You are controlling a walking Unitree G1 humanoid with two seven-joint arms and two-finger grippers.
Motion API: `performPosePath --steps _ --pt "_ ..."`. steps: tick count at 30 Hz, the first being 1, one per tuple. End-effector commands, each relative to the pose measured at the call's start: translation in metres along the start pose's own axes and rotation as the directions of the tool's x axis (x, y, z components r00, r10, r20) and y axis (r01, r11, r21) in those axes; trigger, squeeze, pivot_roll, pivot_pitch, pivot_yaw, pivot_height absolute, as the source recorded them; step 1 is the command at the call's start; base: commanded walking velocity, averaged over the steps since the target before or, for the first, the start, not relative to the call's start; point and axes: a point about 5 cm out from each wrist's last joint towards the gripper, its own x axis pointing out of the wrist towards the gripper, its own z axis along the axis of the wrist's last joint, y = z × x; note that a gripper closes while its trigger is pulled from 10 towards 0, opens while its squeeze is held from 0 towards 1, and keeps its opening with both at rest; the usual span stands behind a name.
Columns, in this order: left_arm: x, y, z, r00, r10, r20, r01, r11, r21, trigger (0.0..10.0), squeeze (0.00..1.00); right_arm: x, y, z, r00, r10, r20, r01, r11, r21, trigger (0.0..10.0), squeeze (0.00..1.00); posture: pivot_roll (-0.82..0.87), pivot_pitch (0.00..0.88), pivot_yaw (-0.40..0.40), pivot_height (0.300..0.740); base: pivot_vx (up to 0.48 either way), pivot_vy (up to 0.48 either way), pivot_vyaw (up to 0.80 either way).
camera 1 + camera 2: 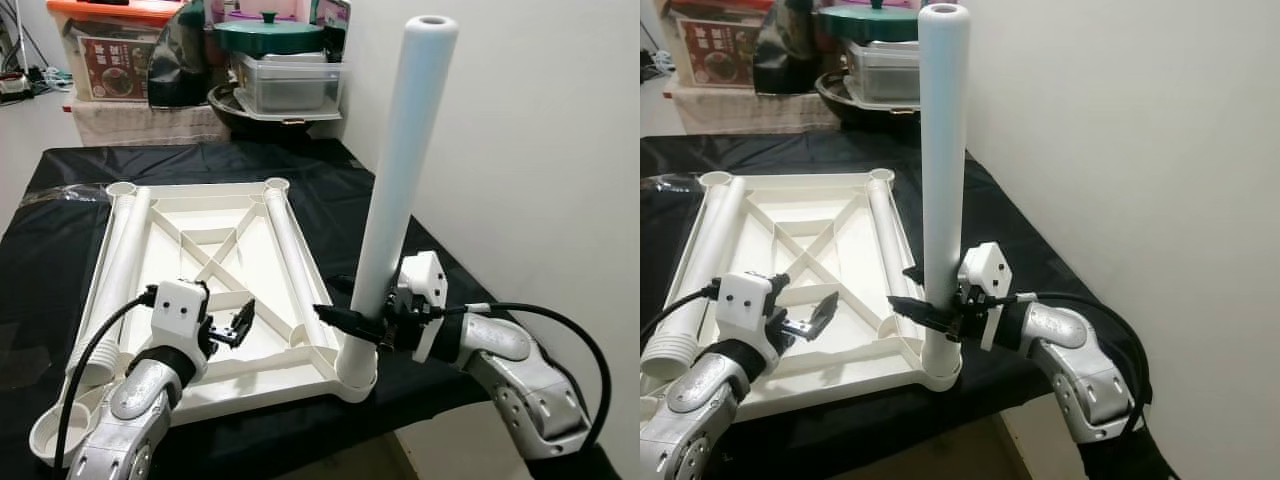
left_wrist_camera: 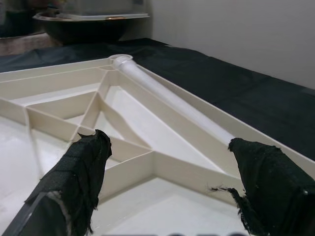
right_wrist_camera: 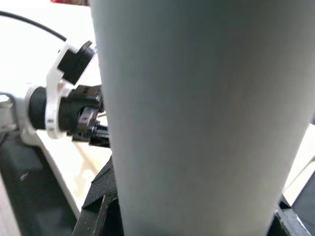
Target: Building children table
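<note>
A white plastic table top (image 1: 215, 300) lies upside down on the black-covered table (image 1: 330, 180), its ribs facing up. One white leg (image 1: 395, 190) stands nearly upright in the near right corner socket (image 1: 355, 375). My right gripper (image 1: 345, 318) is shut on this leg just above the socket; the leg (image 3: 197, 118) looms close in the right wrist view. Another leg (image 1: 290, 235) lies along the right rim, and a third leg (image 1: 115, 270) lies along the left rim. My left gripper (image 1: 235, 328) hovers open over the near ribs, its fingers (image 2: 74, 182) holding nothing.
A white wall (image 1: 530, 150) runs close along the table's right side. Behind the table stand a lidded storage box (image 1: 110, 50), a clear tub (image 1: 290, 80) and a green-lidded pot (image 1: 268, 35). The table's front edge is just below my arms.
</note>
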Motion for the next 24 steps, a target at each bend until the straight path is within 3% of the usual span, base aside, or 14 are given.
performPosePath --steps 1,8,10,12,14,15,16,17,18,20,21,22,24 --pt "0.001 -0.001 -0.004 1.000 0.004 -0.013 -0.004 1.000 -0.004 10.0 0.00 0.002 0.003 -0.012 1.000 -0.003 -0.015 0.004 0.997 0.083 10.0 0.00 0.05 0.000 -0.113 0.740 0.000 0.000 0.00" --pt "0.000 0.001 -0.004 1.000 0.015 -0.015 -0.015 1.000 -0.004 10.0 0.00 0.007 0.002 -0.028 0.990 -0.141 -0.005 0.140 0.977 0.161 10.0 0.00 0.05 0.000 -0.110 0.740 0.000 0.000 0.00" --pt "0.001 0.003 -0.003 1.000 0.023 -0.016 -0.023 1.000 -0.001 10.0 0.00 0.012 0.000 -0.037 0.973 -0.226 -0.039 0.230 0.959 0.169 10.0 0.00 0.05 0.000 -0.106 0.740 0.000 0.000 0.00" --pt "0.001 0.003 -0.003 1.000 0.023 -0.016 -0.023 1.000 -0.001 10.0 0.00 0.012 0.000 -0.037 0.973 -0.226 -0.039 0.230 0.959 0.169 10.0 0.00 0.05 0.000 -0.106 0.740 0.000 0.000 0.00" --pt "0.001 0.004 -0.003 1.000 0.027 -0.016 -0.027 1.000 0.001 10.0 0.00 0.018 -0.011 -0.049 0.924 -0.366 -0.114 0.380 0.913 0.145 10.0 0.00 0.05 0.000 -0.105 0.740 0.000 0.000 0.00" --pt "0.001 0.004 -0.003 1.000 0.027 -0.016 -0.027 1.000 0.001 10.0 0.00 0.018 -0.011 -0.049 0.924 -0.366 -0.114 0.380 0.913 0.145 10.0 0.00 0.05 0.000 -0.105 0.740 0.000 0.000 0.00" --pt "0.002 0.005 -0.003 0.999 0.028 -0.017 -0.028 1.000 0.002 10.0 0.00 0.018 -0.023 -0.059 0.851 -0.490 -0.190 0.517 0.846 0.134 10.0 0.00 0.06 0.000 -0.102 0.740 0.000 0.000 0.00" --pt "0.003 0.005 -0.002 0.999 0.029 -0.017 -0.029 1.000 0.004 10.0 0.00 0.016 -0.035 -0.068 0.747 -0.614 -0.257 0.658 0.738 0.148 10.0 0.00 0.06 0.000 -0.101 0.740 0.000 0.000 0.00" --pt "0.003 0.005 -0.002 0.999 0.029 -0.017 -0.029 1.000 0.004 10.0 0.00 0.016 -0.035 -0.068 0.747 -0.614 -0.257 0.658 0.738 0.148 10.0 0.00 0.06 0.000 -0.101 0.740 0.000 0.000 0.00" --pt "0.004 0.006 -0.002 0.999 0.031 -0.018 -0.031 0.999 0.009 10.0 0.00 0.011 -0.045 -0.080 0.596 -0.724 -0.347 0.798 0.582 0.157 10.0 0.00 0.06 0.000 -0.102 0.740 0.000 0.000 0.00" --pt "0.004 0.006 -0.002 0.999 0.033 -0.019 -0.032 0.999 0.011 10.0 0.00 0.011 -0.046 -0.083 0.561 -0.741 -0.369 0.822 0.550 0.147 10.0 0.00 0.06 0.000 -0.102 0.740 0.000 0.000 0.00" --pt "0.004 0.006 -0.002 0.999 0.033 -0.019 -0.032 0.999 0.011 10.0 0.00 0.011 -0.046 -0.083 0.561 -0.741 -0.369 0.822 0.550 0.147 10.0 0.00 0.06 0.000 -0.102 0.740 0.000 0.000 0.00" --pt "0.004 0.008 -0.002 0.999 0.043 -0.027 -0.042 0.999 0.020 10.0 0.00 0.019 -0.044 -0.085 0.514 -0.749 -0.417 0.848 0.518 0.115 10.0 0.00 0.06 0.000 -0.102 0.740 0.000 0.000 0.00"
